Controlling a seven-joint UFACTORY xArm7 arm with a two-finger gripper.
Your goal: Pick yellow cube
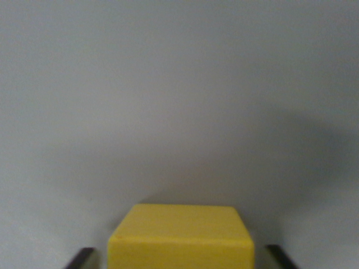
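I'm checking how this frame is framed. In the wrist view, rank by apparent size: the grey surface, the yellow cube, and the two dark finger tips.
1. grey surface, fills most of the view
2. yellow cube, cut off by the bottom edge
3. finger tips, left and right: both slivers, alike in size, so unranked

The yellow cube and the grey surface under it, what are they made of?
The yellow cube looks like painted wood or plastic: even matte colour, softly rounded edges; the blur leaves it open. The grey surface is smooth, matte and featureless; its material can't be told.
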